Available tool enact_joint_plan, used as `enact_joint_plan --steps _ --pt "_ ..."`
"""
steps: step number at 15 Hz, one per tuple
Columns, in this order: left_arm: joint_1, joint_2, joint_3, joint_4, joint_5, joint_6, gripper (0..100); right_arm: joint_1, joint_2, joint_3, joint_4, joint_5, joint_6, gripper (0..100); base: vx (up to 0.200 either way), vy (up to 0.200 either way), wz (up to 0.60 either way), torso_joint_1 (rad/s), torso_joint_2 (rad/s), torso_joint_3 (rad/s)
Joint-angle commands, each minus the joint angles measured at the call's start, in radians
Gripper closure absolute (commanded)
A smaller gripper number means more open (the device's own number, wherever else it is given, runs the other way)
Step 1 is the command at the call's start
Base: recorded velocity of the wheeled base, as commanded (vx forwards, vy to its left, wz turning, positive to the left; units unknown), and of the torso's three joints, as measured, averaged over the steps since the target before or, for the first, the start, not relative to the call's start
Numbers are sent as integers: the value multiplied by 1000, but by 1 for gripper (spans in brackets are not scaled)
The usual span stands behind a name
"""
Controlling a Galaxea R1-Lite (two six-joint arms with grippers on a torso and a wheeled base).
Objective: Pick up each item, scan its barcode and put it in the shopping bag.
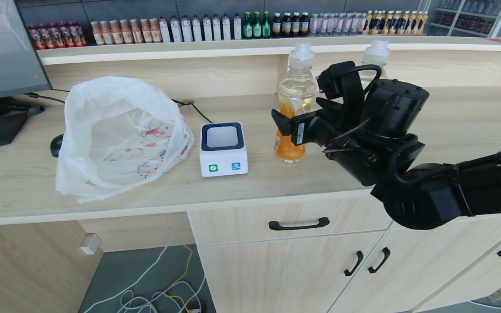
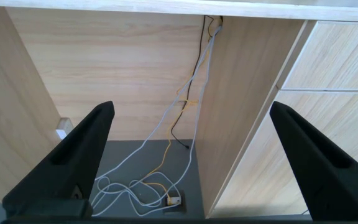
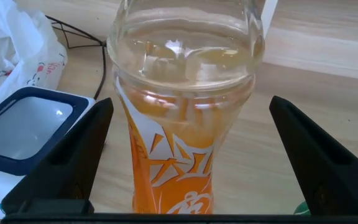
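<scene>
The bag point(image 1: 120, 134) sits open on the desk point(image 1: 146, 191), its mouth facing forward. The bottle point(image 1: 293, 93) stands upright just beside the scanner point(image 1: 223, 148) and holds pale yellow liquid. A second bottle point(image 1: 375, 54) stands to the right of it. The right wrist view shows the right claw point(image 3: 190, 124) spread wide with the bottle between its fingers, a gap on each side. The left wrist view shows the left claw point(image 2: 191, 107), also spread, facing the open space under the desk, where floor cables point(image 2: 148, 186) lie.

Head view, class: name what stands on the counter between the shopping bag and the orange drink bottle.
The white barcode scanner, between shopping bag and bottle, seen in the head view.
</scene>
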Motion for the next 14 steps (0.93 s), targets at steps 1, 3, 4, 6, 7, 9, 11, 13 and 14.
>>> enact_joint_plan --steps 1,3,4,6,7,9,11,13,14 --pt "0 0 0 0 2 0 0 -1 25 -36 23 1 0 0 0 0 0 0 0 0" --pt "0 0 0 0 0 0 0 -4 32 -69 66 4 0 0 0 0 0 0 0 0" --pt "0 0 0 0 0 0 0 -8 47 -92 69 7 0 0 0 0 0 0 0 0" --pt "0 0 0 0 0 0 0 -10 65 -122 71 9 0 0 0 0 0 0 0 0" --pt "0 0 0 0 0 0 0 -16 73 -133 69 9 0 0 0 0 0 0 0 0" --pt "0 0 0 0 2 0 0 -27 78 -134 69 26 0 0 0 0 0 0 0 0" --pt "0 0 0 0 0 0 0 -30 82 -141 69 26 0 0 0 0 0 0 0 0" --pt "0 0 0 0 0 0 0 -30 84 -142 69 26 0 0 0 0 0 0 0 0" --pt "0 0 0 0 0 0 0 -30 84 -142 69 26 0 0 0 0 0 0 0 0"
